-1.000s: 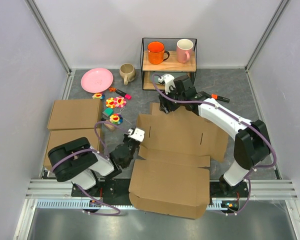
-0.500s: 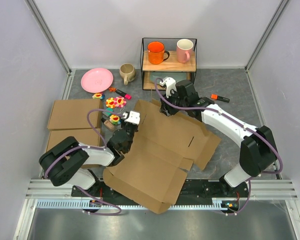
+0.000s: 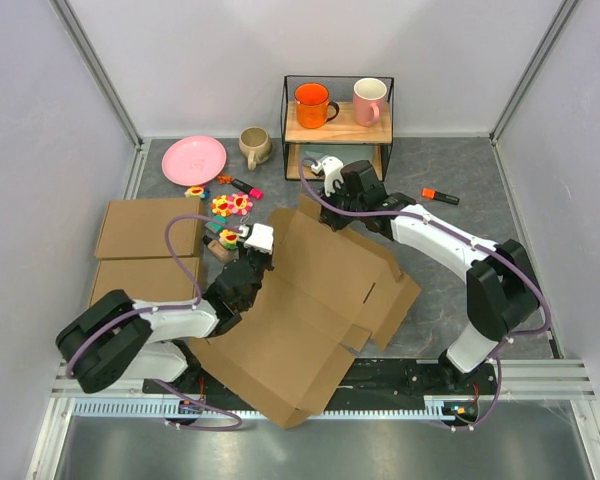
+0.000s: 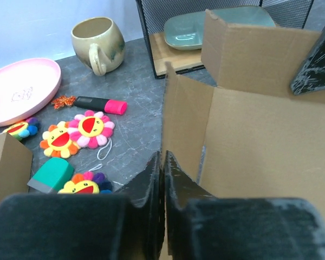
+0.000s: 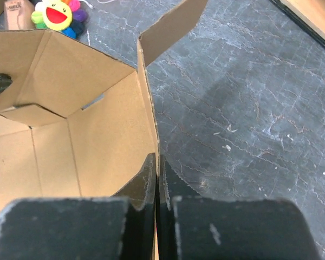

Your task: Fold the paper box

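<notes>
right wrist: fingers (image 5: 138, 187) pinch paper box (image 5: 97, 130) | left wrist only: teal plate (image 4: 184, 27)

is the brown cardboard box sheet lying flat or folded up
Partly folded: the brown cardboard box sheet has panels bent up along creases in both wrist views, not yet closed.

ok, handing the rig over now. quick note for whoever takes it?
Left gripper: shut on the left edge of the box.
Right gripper: shut on its far wall.
Box: spread between the two grippers, skewed; panels bent up along the creases, not closed.
Done: both edges pinched, first creases started.
Left: probably raise the walls, tuck the flaps, close the lid.
</notes>
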Robot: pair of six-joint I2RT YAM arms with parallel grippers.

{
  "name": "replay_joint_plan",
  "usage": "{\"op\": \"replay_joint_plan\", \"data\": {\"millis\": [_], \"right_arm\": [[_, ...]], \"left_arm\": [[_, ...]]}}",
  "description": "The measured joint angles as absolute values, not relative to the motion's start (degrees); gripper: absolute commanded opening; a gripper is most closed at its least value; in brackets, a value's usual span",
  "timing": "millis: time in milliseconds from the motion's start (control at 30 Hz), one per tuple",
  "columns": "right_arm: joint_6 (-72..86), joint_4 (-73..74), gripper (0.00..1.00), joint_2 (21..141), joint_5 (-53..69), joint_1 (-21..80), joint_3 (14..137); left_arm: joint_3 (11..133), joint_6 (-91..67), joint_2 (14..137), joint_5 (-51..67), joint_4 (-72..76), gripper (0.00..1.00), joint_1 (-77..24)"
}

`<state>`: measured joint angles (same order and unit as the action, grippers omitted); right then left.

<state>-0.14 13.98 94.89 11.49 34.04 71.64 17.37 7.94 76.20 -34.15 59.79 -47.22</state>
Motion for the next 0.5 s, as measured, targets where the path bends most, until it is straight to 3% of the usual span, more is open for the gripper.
{"op": "replay_joint_plan", "data": {"millis": [33, 67, 200, 267, 367, 500], "right_arm": [[-0.38, 14.15, 0.00, 95.07, 11.46, 34.15, 71.64], [-0.73, 14.15, 0.00, 95.11, 11.42, 34.35, 71.64], [-3.18, 14.63, 0.00, 95.11, 11.35, 34.74, 72.20], [-4.78, 15.35, 0.00, 95.11, 11.84, 34.63, 73.12], [-6.70, 16.03, 0.00, 95.04, 12.67, 34.59, 74.56], [-9.02, 17.98, 0.00, 93.27, 15.31, 34.54, 75.13]], "left_arm": [[17.69, 7.07, 74.78, -33.98, 57.21, 0.27, -47.24], [18.48, 6.07, 72.84, -33.89, 53.34, 0.48, -47.24], [22.46, 4.03, 64.79, -33.95, 40.51, 0.67, -47.18], [24.56, 3.86, 59.53, -33.36, 35.83, 0.73, -46.61], [26.68, 2.37, 51.75, -30.44, 30.89, 0.75, -43.29], [32.23, -1.76, 49.25, -19.22, 26.44, 0.78, -32.10]]}}
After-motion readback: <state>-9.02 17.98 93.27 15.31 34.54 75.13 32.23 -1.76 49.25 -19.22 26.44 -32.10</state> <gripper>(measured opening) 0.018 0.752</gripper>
